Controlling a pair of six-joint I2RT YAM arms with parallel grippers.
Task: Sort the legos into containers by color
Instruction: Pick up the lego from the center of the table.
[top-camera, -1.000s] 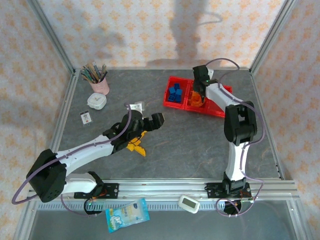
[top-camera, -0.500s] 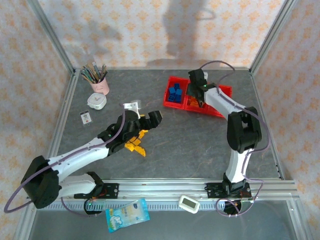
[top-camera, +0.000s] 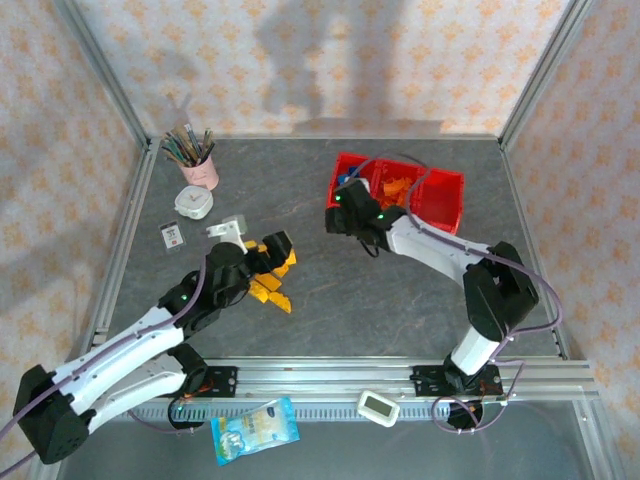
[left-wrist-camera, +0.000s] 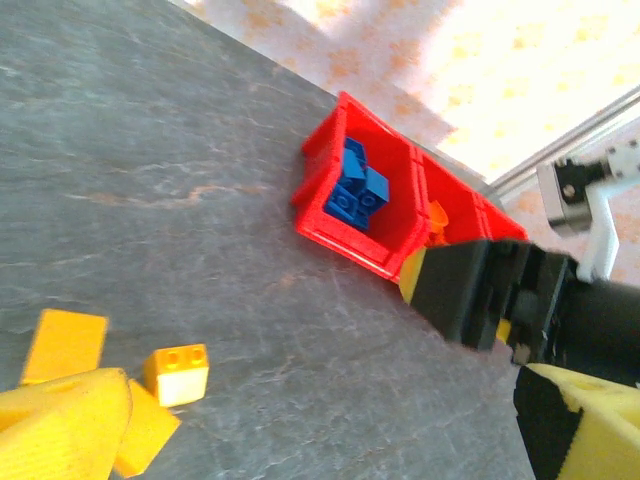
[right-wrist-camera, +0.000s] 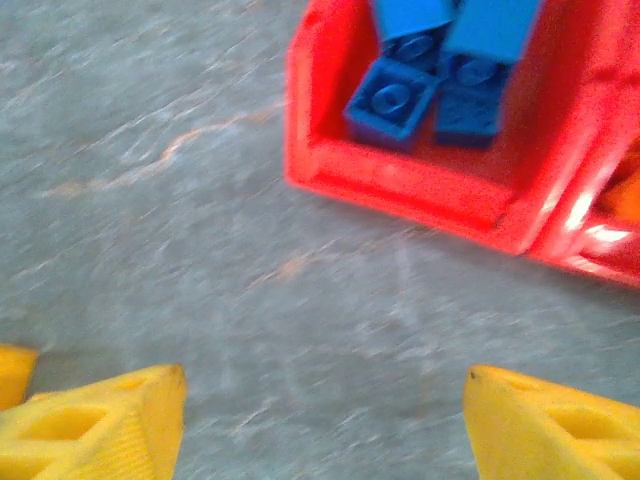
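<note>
The red tray sits at the back right. Its left compartment holds blue legos, and orange legos lie in the middle one. My right gripper hovers over bare table just in front of the tray's left compartment. It is open, with nothing between its yellow fingertips. Yellow legos lie loose at centre left. My left gripper is right above them, open, with a small yellow brick and a flat one beside its left finger.
A pink cup of brushes, a white round object and a small card stand at the back left. A white device and a blue packet lie by the front rail.
My right gripper has left the tray's middle compartment, swung left and nearer, and opened wider. My left gripper has drawn back left toward the yellow legos.
</note>
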